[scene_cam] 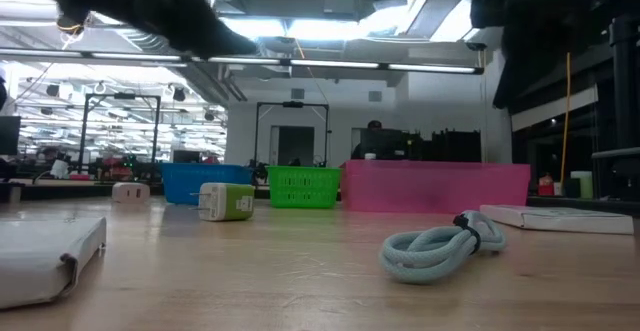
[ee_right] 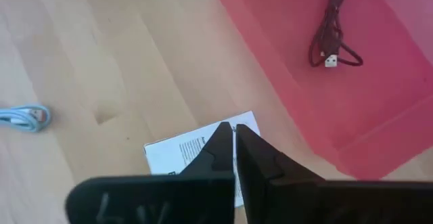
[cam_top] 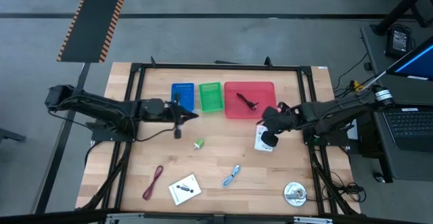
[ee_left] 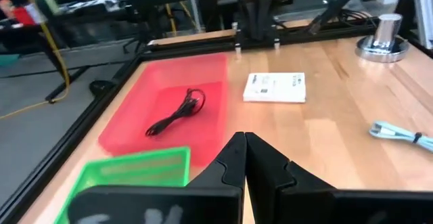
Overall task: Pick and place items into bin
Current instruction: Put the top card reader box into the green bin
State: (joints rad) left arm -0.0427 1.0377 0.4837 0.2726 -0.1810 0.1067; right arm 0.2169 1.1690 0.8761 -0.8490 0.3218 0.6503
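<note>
A robotics lab: framed workbench (cam_top: 115, 176), laptop (cam_top: 413, 126), ceiling strip lights (scene_cam: 330, 66)

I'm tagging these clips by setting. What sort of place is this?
Probably a robotics lab or workshop: a wooden table in a black frame, a laptop beside it on a grey floor, and a large hall with ceiling strip lights behind.

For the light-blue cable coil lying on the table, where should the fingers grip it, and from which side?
The light-blue cable coil lies flat as a narrow, elongated bundle, bound by a tie near one end. Probably best to come straight down from above and close the fingers across the narrow width near that tie, where the strands are held together. The right gripper, over the white packet, is nearer.
</note>
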